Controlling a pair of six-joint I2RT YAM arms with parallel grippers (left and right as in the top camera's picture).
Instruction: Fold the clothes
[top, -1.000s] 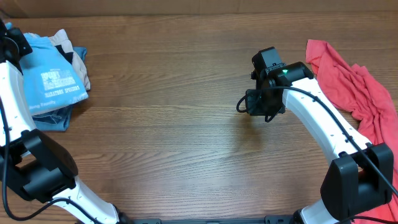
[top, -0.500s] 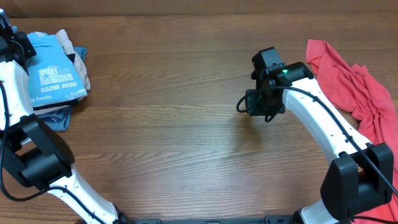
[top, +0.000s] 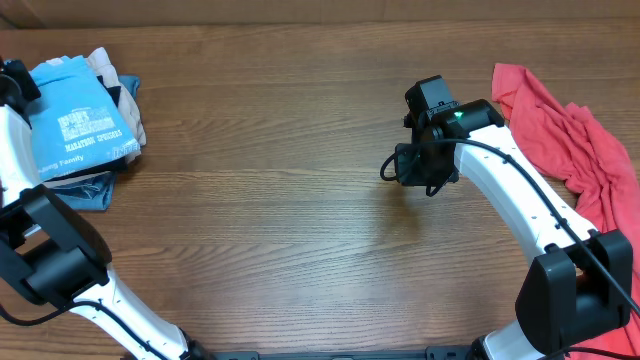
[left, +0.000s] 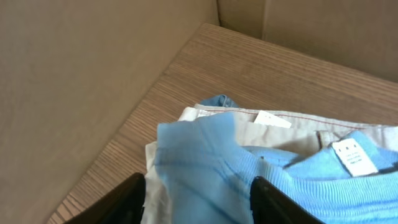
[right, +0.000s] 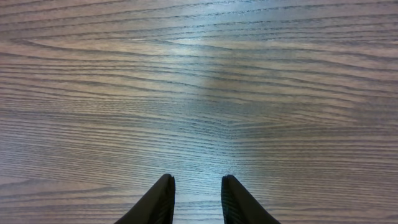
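Evidently the step in hand is letting go of the folded T-shirt (top: 82, 122) on top of the pile at the far left of the table (top: 270, 230). In the left wrist view, the left gripper (left: 199, 190) has its fingers parted, one on each side of a raised blue fold. The cloth looks slack between them, so we judge it is not pinched.

To do this well, we would open fully and lift straight up and away from the pile. That way neither finger catches the fold and pulls the top layer askew. A sideways exit risks dragging the shirt off the beige piece (left: 298, 127) beneath it.

The right gripper (right: 196, 186) hangs over bare wood right of centre, its tips a narrow gap apart with nothing between them.

The T-shirt is light sky-blue. From overhead it reads as a tidy rectangle lying slightly askew, with a block of white lettering on its top face, too small for us to read with confidence. A white label (left: 351, 155) shows near the collar. A denim-blue piece (top: 85, 190) sticks out at the near edge of the pile.

At the far right, well apart from all this, the coral-red garment (top: 570, 140) lies crumpled and unfolded, so we judge the task is not finished.
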